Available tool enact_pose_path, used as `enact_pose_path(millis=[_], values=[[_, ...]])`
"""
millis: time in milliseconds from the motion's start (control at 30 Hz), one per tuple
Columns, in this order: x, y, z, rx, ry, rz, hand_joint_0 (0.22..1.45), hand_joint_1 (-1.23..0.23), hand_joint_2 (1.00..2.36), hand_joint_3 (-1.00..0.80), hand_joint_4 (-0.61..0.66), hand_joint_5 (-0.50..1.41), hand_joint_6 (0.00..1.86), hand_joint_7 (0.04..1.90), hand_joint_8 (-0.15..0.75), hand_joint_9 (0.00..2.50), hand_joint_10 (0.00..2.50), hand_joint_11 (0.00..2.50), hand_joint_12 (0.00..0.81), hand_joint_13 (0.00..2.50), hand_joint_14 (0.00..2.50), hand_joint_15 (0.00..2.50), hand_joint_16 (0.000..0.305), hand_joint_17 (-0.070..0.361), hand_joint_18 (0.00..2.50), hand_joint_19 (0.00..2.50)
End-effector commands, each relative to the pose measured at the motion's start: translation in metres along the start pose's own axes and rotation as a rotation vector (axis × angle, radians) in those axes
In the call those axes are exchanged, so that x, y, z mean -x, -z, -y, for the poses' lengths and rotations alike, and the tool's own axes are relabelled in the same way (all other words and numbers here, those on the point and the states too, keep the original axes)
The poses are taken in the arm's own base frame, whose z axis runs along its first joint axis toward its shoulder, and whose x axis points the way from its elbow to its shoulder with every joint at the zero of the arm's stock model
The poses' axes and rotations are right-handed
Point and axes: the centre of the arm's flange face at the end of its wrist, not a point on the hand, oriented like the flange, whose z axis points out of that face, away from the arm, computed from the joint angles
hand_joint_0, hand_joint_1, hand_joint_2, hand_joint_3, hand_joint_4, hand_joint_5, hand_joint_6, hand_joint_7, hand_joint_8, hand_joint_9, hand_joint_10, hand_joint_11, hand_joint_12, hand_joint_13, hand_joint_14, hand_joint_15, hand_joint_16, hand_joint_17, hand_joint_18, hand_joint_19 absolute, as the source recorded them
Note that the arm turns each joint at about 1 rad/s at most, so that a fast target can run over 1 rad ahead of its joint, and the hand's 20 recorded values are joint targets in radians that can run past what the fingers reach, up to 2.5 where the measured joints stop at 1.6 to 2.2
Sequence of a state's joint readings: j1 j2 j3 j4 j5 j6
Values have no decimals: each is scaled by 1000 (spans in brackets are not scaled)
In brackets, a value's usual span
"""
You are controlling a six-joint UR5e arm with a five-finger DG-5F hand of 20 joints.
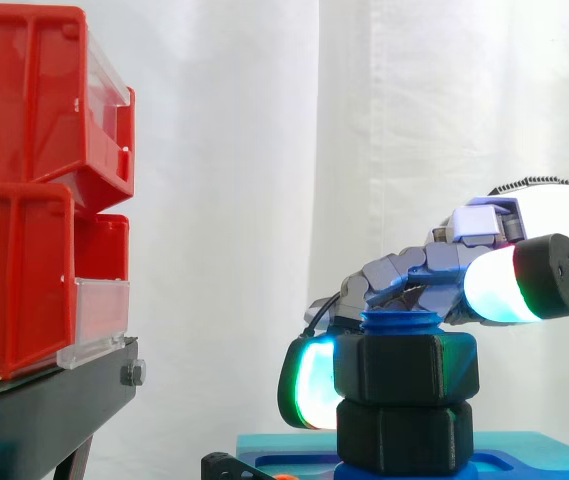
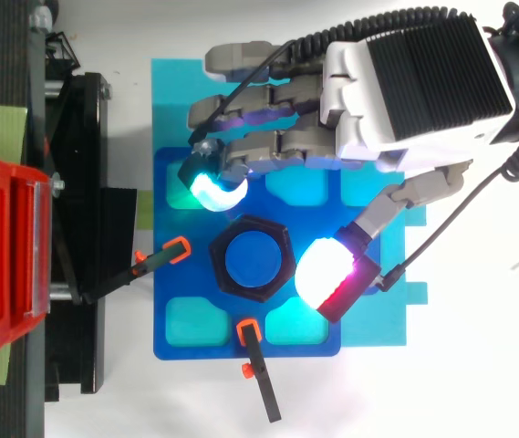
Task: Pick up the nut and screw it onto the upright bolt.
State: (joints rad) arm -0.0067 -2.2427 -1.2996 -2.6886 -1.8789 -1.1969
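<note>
- Nearest, a black nut [image 1: 407,367] sits on the upright blue bolt [image 1: 401,322], whose tip shows above it.
- Far left, red bins [image 1: 24,190] stand well apart.
- Right, the hand [image 2: 405,91] curls round the nut, glowing pads [image 1: 309,385] on opposite sides.
- I judge it should be turned level, with light pressure, lest the threads cross.
- The nut's bore runs vertical.

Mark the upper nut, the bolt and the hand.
upper nut [image 1: 407,367], side view, on its front face.
bolt [image 2: 254,260], top view, on its blue top end.
hand [image 2: 414,82], top view, on the back of its body.
</note>
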Motion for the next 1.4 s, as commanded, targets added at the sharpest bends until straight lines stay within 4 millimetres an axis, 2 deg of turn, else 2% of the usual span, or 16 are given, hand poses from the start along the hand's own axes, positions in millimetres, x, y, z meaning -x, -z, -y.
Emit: enact_pose_path(millis=[0,467,633,733,1200,1367], values=[[-1,1,1,-2,1,1,461,-153,1000,-500,261,-81,503,799,248,691,0,0,321,273,0,0,39,87,0,0],[-2,-1,-1,1,30,6,463,-155,1000,-500,267,-81,503,803,253,701,0,0,322,276,0,0,38,86,0,0],[-20,-1,8,-10,25,-15,462,-155,1000,-500,263,-81,503,804,253,699,0,0,323,276,0,0,39,87,0,0],[-22,-3,6,-7,-1,-19,461,-155,1000,-500,263,-81,503,805,254,697,0,0,324,276,0,0,39,87,0,0],[-24,-5,2,3,-9,-23,460,-153,1000,-500,265,-79,503,845,259,704,0,0,324,277,0,0,39,87,0,0],[-17,-9,0,11,8,-11,449,-135,1000,-500,263,-78,503,850,264,708,0,0,330,280,0,0,40,90,0,0]])
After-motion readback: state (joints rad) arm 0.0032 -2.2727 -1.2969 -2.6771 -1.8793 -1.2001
